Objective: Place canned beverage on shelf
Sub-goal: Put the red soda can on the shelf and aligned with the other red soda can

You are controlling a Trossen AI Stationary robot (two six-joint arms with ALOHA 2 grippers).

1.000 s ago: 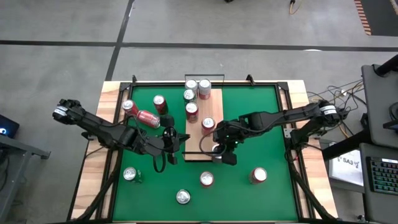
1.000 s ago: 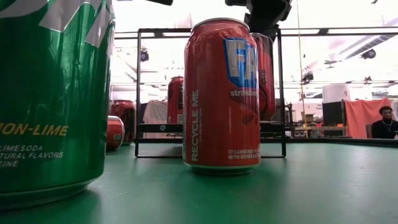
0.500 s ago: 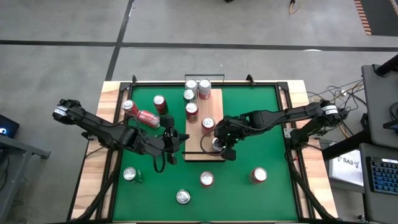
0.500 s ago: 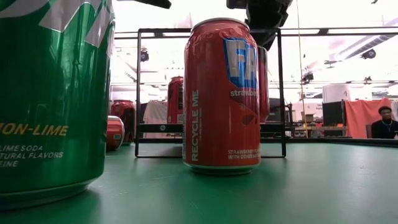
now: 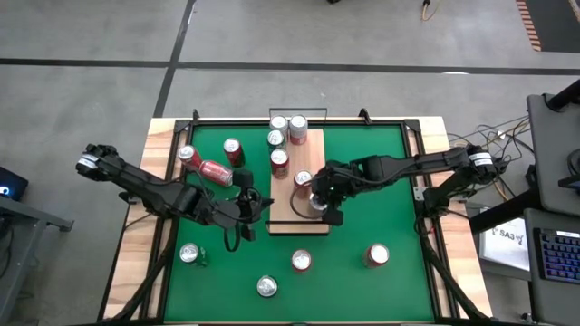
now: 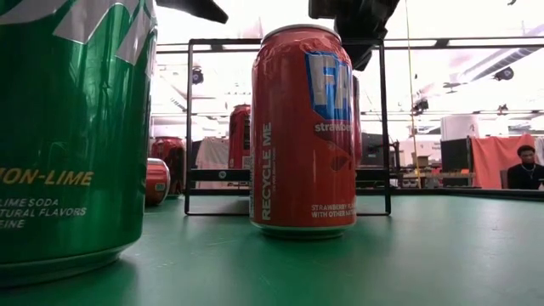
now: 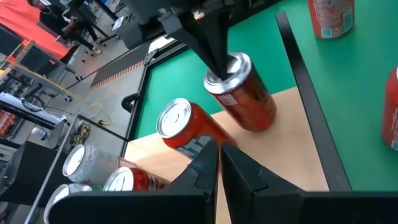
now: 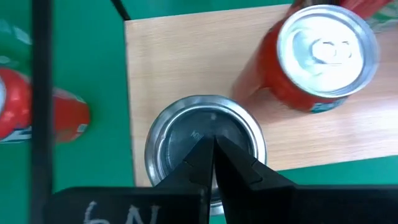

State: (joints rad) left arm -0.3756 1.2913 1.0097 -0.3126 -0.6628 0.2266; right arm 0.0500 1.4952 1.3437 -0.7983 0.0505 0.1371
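Note:
The shelf [image 5: 288, 210] is a pale wood board with black end rails, lying on the green mat. Several cans stand on it, most at its far end. On its near half stands a red can [image 7: 245, 96] whose upward end is a bare silver hollow. My right gripper [image 8: 213, 142] is shut, with its tips in that hollow. Another red can [image 8: 311, 68] stands just beyond it. My left gripper [image 7: 219, 149] is shut and holds nothing; it hovers at the shelf's left edge [image 5: 261, 206]. My right gripper sets its shut fingertips down into the hollow upper end [image 8: 205, 124] of the red can, near its middle. The fingers come from above, slanting in from the table's right. The can stands upright on the shelf board.
Loose cans stand on the mat near the front edge: a green one [image 5: 190, 254], a silver-topped one [image 5: 266, 286], two red ones [image 5: 301, 261] [image 5: 376, 255]. More red cans [image 5: 216, 172] sit left of the shelf. Black rails [image 5: 299, 116] cross the shelf's ends.
My right gripper has moved toward the table's far edge and a little left, staying shut. The red can under its tips has slid with it from the shelf's near end farther in along the board, still upright.

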